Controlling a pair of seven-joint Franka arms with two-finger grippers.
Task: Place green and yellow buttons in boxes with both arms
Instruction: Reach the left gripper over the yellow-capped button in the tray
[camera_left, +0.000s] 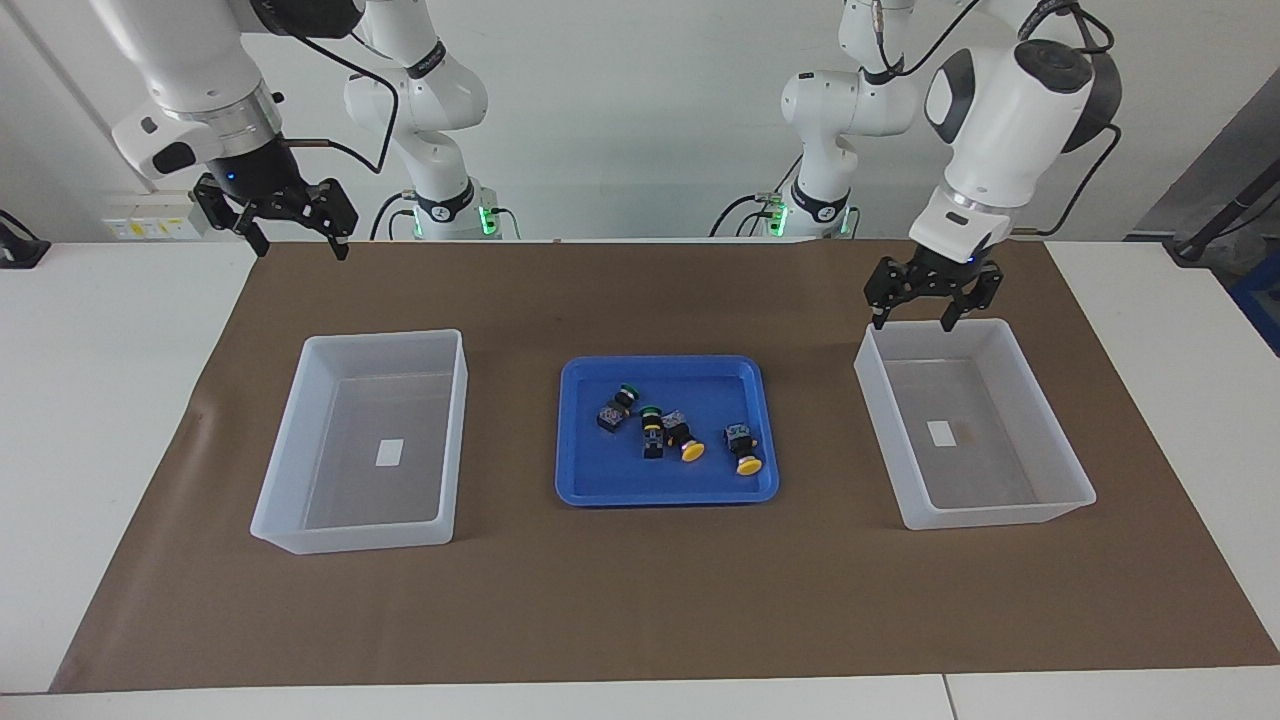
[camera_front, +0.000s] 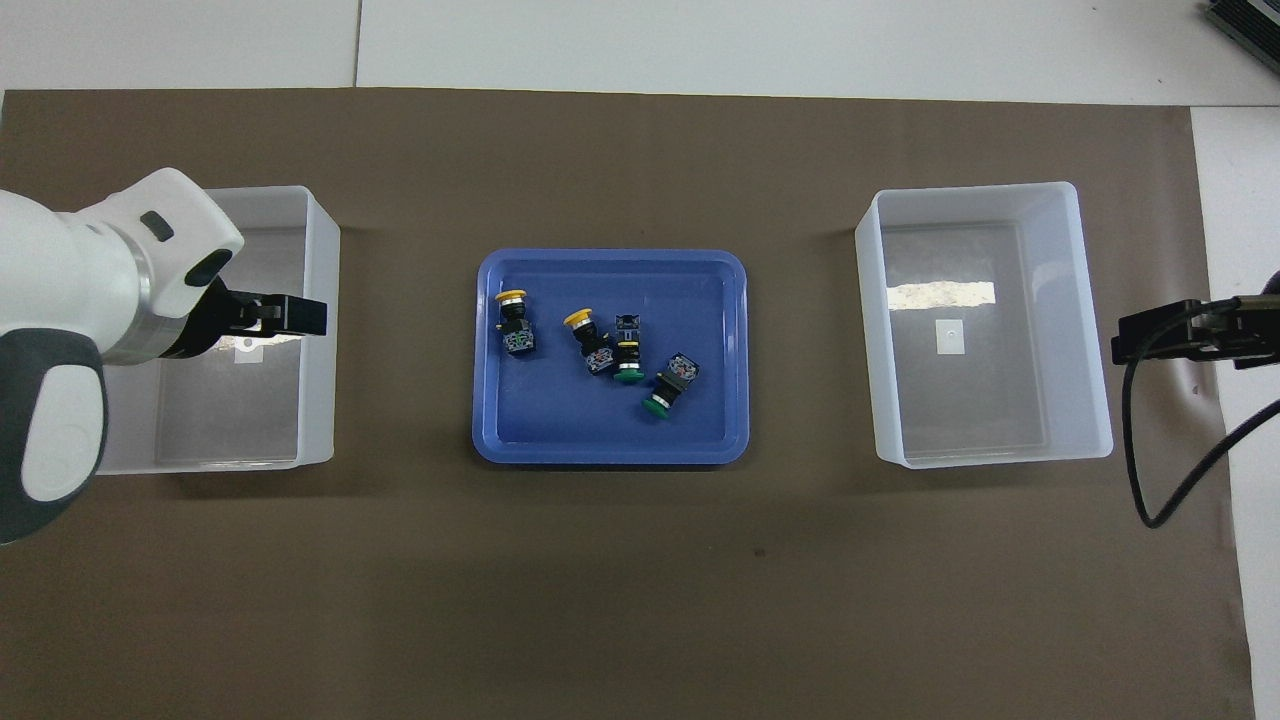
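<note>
While 4 blocky buttons (camera_left: 677, 432) fill a glossy tray (camera_left: 590, 478).

Two translucent white rectangular plastic tubs (camera_left: 372, 440) (camera_left: 970, 420) stand on the surface, one at each end. One shallow blue plastic tray (camera_left: 590, 480) sits between them. It holds four black-bodied push-button switches: two with round green caps (camera_left: 627, 391) (camera_left: 650, 412) and two with wider yellow mushroom caps (camera_left: 692, 451) (camera_left: 749, 465). One brown mat (camera_left: 640, 600) covers the surface. Two white jointed robot arms (camera_left: 190, 70) (camera_left: 1000, 130) show, each with one black two-fingered pincer (camera_left: 292, 240) (camera_left: 912, 318).
</note>
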